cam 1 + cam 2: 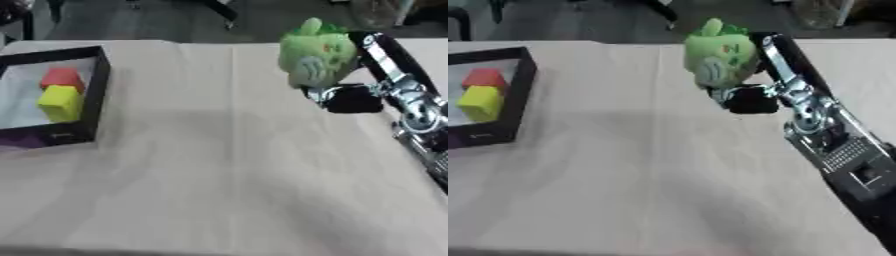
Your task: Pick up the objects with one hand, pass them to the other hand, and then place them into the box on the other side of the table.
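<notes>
A lab-like room: cloth-covered test table (227, 165) on a bare grey floor (157, 22)

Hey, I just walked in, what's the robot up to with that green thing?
The robot's right hand is holding a green plush toy up above the table, on the right side. The left hand isn't in view. Over at the left edge of the table sits a black box that already has a red block and a yellow block in it. The toy hasn't been passed across or placed in the box yet.

Bare table (227, 165) between box (98, 90) and raised right hand (750, 97).
</notes>
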